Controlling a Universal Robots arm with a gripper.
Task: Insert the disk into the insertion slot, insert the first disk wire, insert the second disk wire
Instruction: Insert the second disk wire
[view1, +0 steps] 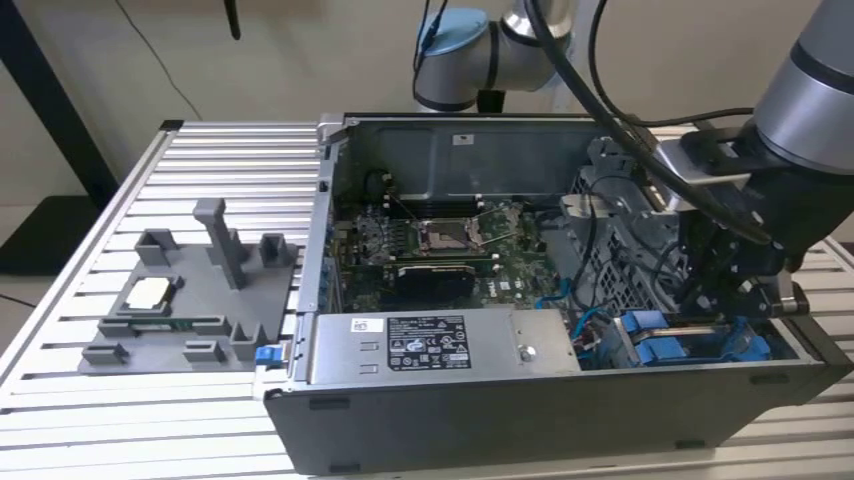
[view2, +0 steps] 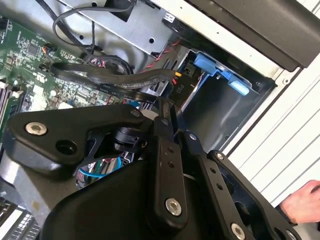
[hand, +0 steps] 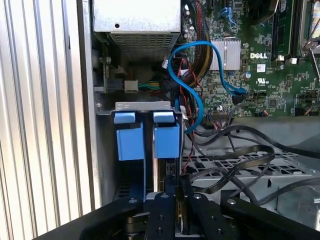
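Grey power-supply box with white stickers (view1: 434, 343) is sitting nearest in the exterior view; toward that view's right, the black gripper (view1: 727, 300) is hanging directly over the blue-framed disk (view1: 687, 345), already down in its dark grey insertion slot (view1: 787, 340).

Second wrist view: black fingers (view2: 167, 122) are pressing together, clenched, apparently pinching something thin.

First wrist view: gripper (hand: 172, 192) is standing still at the disk, away from its blue handle tabs (hand: 166, 141).
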